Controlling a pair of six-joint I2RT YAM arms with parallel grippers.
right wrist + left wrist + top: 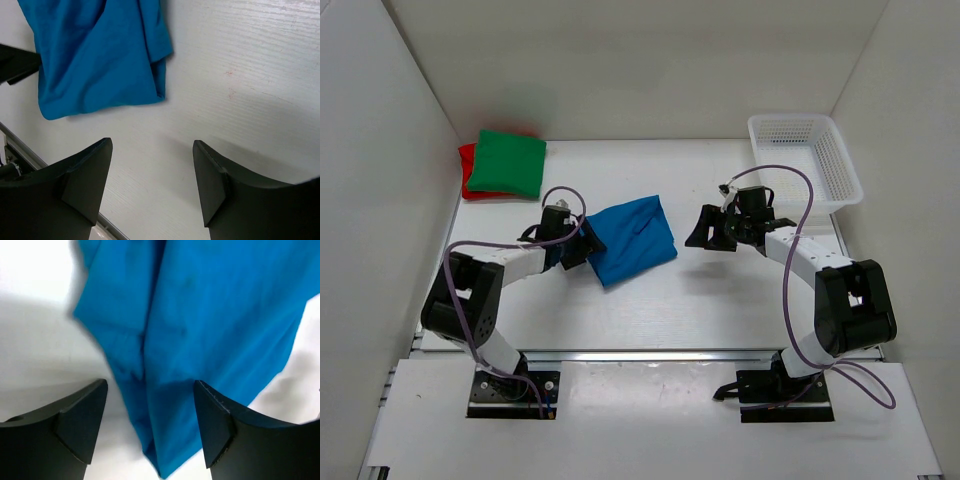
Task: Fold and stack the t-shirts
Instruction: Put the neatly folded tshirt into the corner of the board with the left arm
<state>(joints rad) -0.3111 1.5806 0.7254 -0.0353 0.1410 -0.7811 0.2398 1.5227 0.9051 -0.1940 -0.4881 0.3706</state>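
Note:
The blue t-shirt (pixel 632 238) lies loosely folded in the middle of the table; it also shows in the left wrist view (pixel 200 315) and the right wrist view (pixel 95 55). My left gripper (pixel 582 243) is open at the shirt's left edge, its jaws astride the back left corner of the cloth (pixel 150 410). My right gripper (pixel 712 232) is open and empty, a short way right of the shirt (pixel 152 172). The green t-shirt (pixel 507 162) lies folded on top of the red t-shirt (pixel 470 172) at the back left.
A white mesh basket (pixel 804 158) stands at the back right. White walls enclose the table on the left, back and right. The table's front edge (pixel 30 155) runs well in front of the blue shirt.

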